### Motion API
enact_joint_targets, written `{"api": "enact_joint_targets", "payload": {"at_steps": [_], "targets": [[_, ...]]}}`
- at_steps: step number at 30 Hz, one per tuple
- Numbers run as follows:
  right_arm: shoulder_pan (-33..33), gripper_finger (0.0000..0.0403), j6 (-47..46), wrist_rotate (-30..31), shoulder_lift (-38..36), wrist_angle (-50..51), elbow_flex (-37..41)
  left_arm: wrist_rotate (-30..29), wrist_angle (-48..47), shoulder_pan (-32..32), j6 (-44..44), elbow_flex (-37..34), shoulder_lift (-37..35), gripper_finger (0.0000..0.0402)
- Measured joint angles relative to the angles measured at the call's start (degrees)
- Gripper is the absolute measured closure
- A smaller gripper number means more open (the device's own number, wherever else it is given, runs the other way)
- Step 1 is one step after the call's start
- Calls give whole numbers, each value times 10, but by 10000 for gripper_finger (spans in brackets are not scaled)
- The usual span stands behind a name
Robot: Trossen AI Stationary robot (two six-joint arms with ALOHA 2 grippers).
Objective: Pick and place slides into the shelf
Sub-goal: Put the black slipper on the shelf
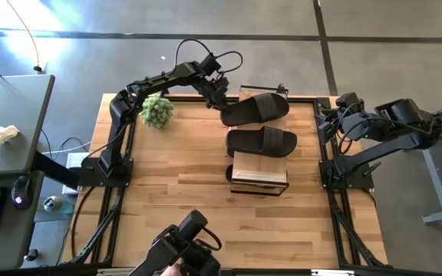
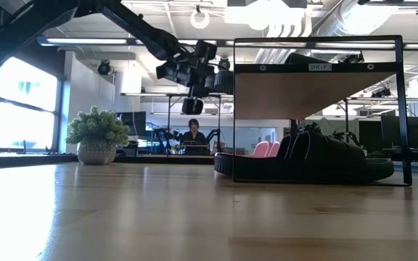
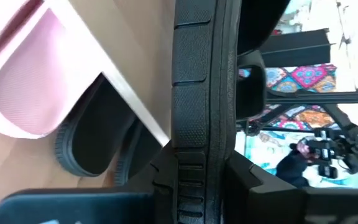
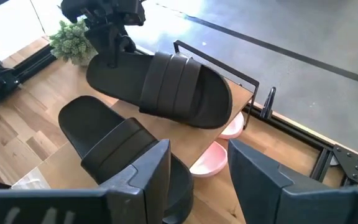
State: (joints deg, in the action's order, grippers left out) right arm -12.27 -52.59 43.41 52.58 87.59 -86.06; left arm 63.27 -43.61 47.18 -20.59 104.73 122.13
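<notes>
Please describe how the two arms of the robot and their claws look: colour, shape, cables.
Both arms are black, built of jointed segments on black frame posts. Black cables loop above the left arm. The left claw is dark and blocky. The right claw has two flat, dark grey fingers with squared tips. No markings are visible.

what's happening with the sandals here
The left hand grips the heel end of a black slide, holding it over the far end of the shelf. A second black slide lies on the shelf top, with pink slides below. The right hand waits open at the table's edge.
</notes>
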Motion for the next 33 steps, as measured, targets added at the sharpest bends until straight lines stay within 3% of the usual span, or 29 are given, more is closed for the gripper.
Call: {"api": "enact_joint_targets", "payload": {"at_steps": [14,23,28,33], "targets": [[0,254,-91,-1,0,24,0,-58,3,-11,44,0,-1,334],[12,254,-120,-27,-1,-4,60,-115,13,-11,66,0,-1,257],[71,254,-103,-54,0,-76,115,-116,34,-11,63,0,-1,214],[218,254,-7,-168,-1,-171,131,-116,33,-11,69,0,-1,194]]}}
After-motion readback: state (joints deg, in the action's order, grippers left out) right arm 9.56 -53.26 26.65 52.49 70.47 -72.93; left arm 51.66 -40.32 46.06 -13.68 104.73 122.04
